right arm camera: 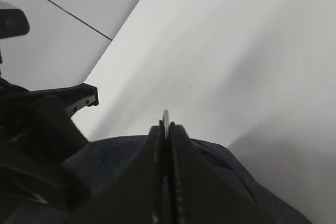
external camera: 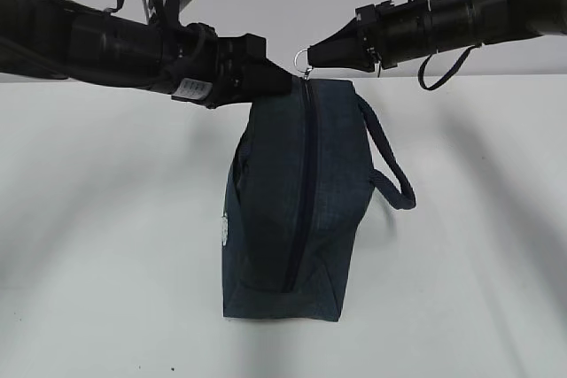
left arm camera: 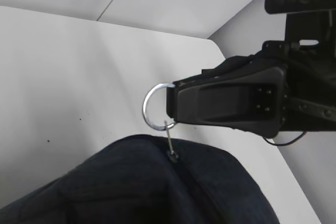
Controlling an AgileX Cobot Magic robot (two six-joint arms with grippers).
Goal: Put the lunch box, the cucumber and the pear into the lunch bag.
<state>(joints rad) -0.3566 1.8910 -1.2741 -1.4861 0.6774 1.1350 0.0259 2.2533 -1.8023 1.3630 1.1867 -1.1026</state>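
The dark navy lunch bag (external camera: 292, 201) hangs on end between both arms, its zipper running top to bottom and shut. Its loop handle (external camera: 390, 174) sticks out to the right. My left gripper (external camera: 273, 86) is closing on the bag's top corner; its fingers are hidden under the fabric (left arm camera: 147, 187) in the left wrist view. My right gripper (external camera: 314, 57) is shut on the metal ring pull (external camera: 303, 57), which also shows in the left wrist view (left arm camera: 152, 109) and, edge-on, in the right wrist view (right arm camera: 166, 116). The lunch box, cucumber and pear are out of view.
A white table (external camera: 106, 245) lies under the bag, with a grey wall behind it. The table's far corner (left arm camera: 210, 40) shows in the left wrist view. The left arm (right arm camera: 37, 135) is close beside my right gripper (right arm camera: 167, 129).
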